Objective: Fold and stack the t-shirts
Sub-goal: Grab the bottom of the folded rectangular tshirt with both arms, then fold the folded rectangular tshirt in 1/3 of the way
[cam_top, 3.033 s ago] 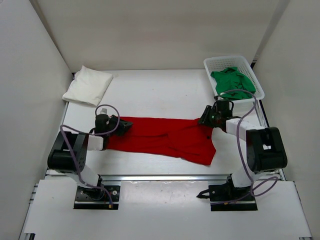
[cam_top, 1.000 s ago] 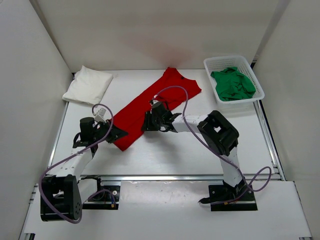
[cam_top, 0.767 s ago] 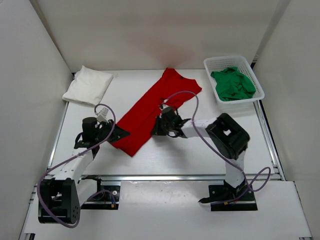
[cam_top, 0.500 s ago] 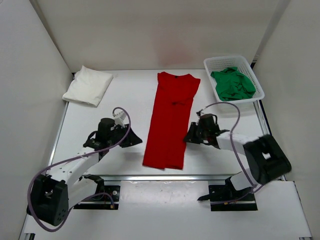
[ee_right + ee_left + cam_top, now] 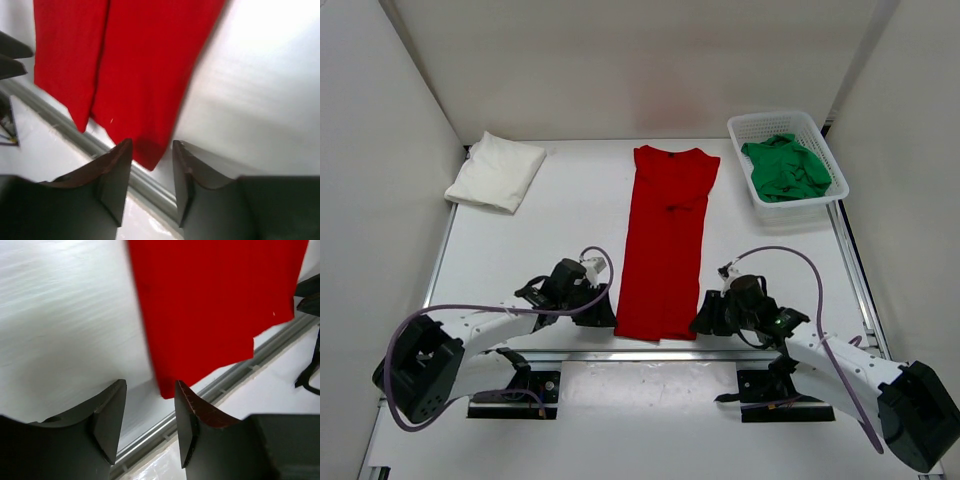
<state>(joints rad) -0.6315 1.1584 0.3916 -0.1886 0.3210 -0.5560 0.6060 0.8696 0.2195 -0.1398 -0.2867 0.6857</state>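
Note:
The red t-shirt (image 5: 665,240) lies folded into a long narrow strip down the middle of the table, its hem at the near edge. My left gripper (image 5: 607,315) stands open beside the hem's left corner (image 5: 167,390), nothing between its fingers. My right gripper (image 5: 698,322) is open at the hem's right corner (image 5: 150,157), holding nothing. The white t-shirt (image 5: 496,170) lies folded at the back left. The green t-shirt (image 5: 783,168) sits crumpled in the basket.
A white lattice basket (image 5: 820,135) stands at the back right. The table's metal front rail (image 5: 650,353) runs just below the red hem and both grippers. White walls close in the left, right and back.
Both grippers swung the red t-shirt from a slant to straight, drew it toward the near edge, then let go and moved, open, to its hem corners.

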